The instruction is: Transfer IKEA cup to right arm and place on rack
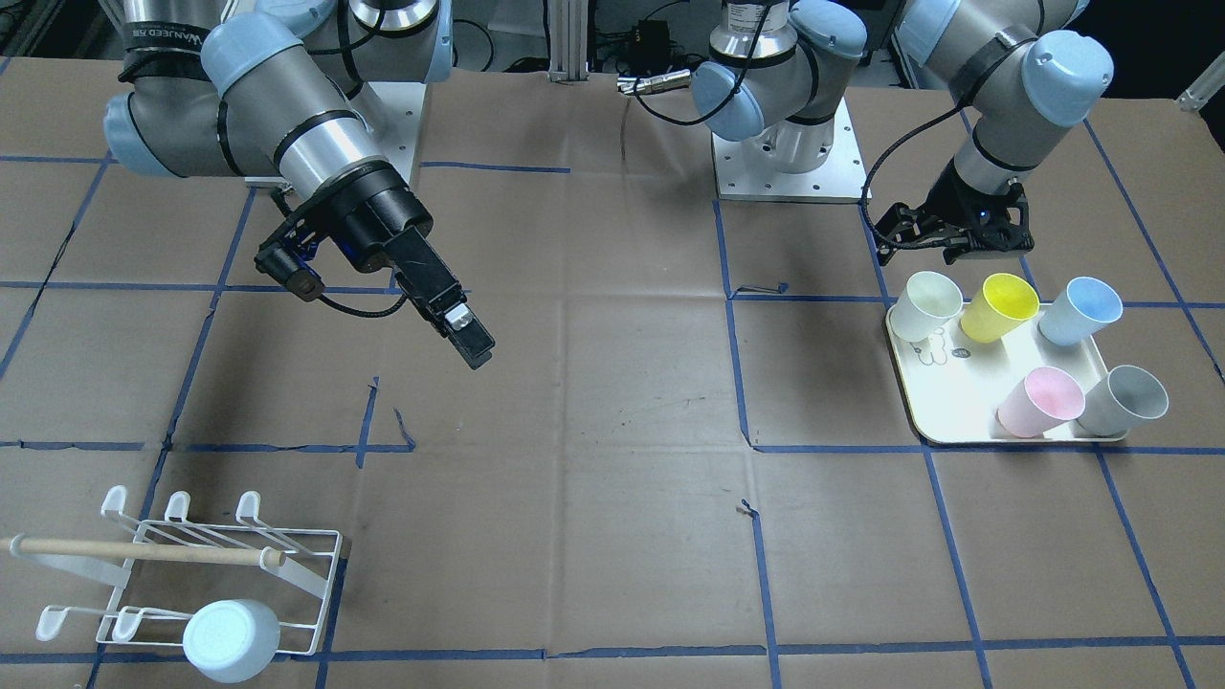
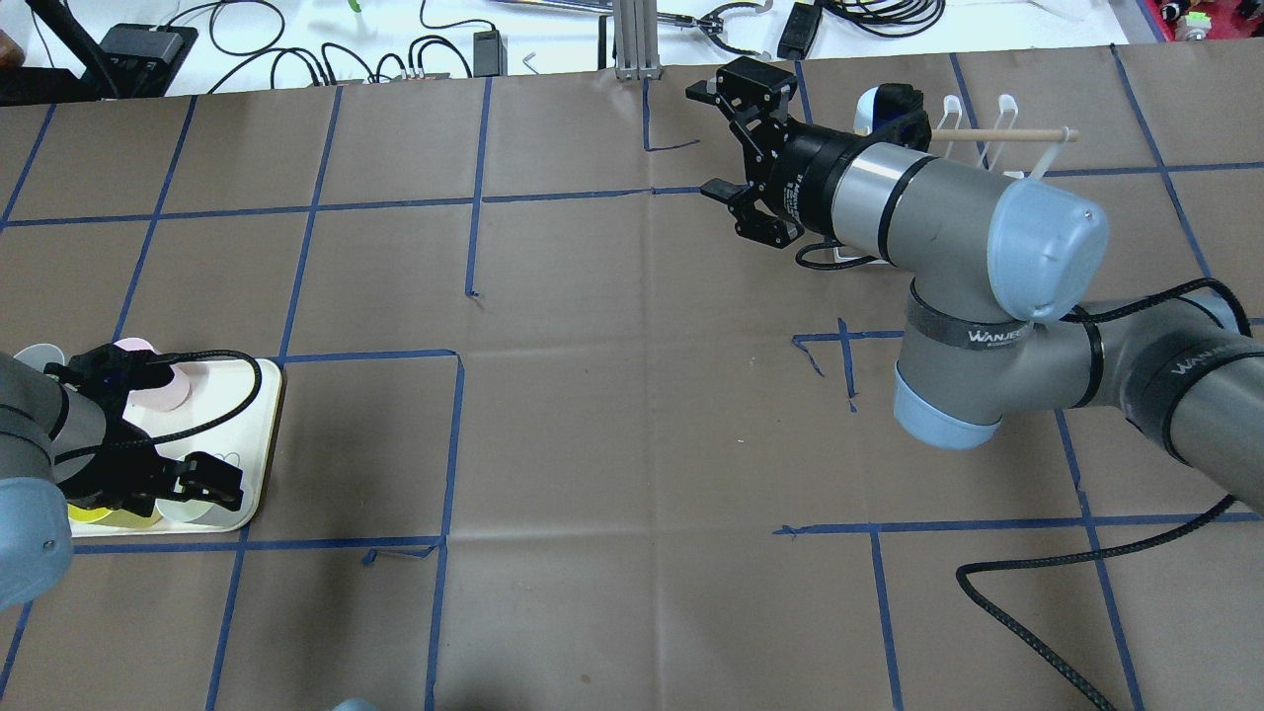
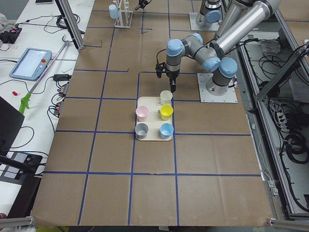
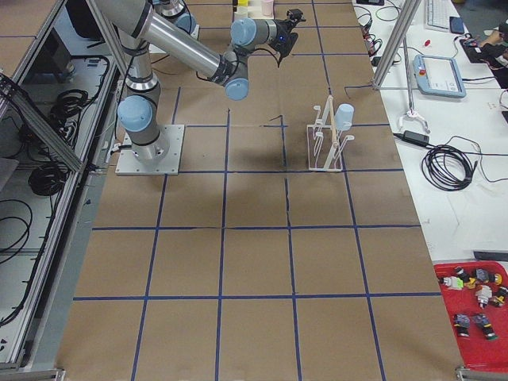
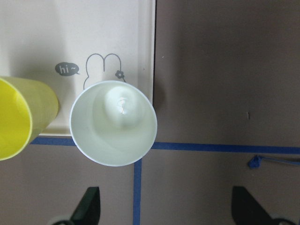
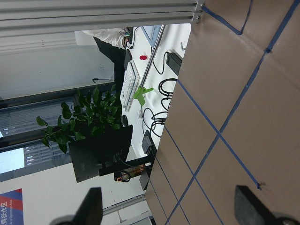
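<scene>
Fingers [image 5: 88,207] spread on left gripper [image 5: 166,211], right gripper [image 2: 703,139] — tray [image 1: 957,413]: five cups [image 1: 1040,400]; rack [image 1: 304,581]: one.

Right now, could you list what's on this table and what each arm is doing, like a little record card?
Tray: white cup, yellow cup, blue cup, pink cup, grey cup, all upright
Rack: one pale blue cup hung on it
Left gripper: open, over the white cup
Right gripper: open, empty, above the table
</scene>
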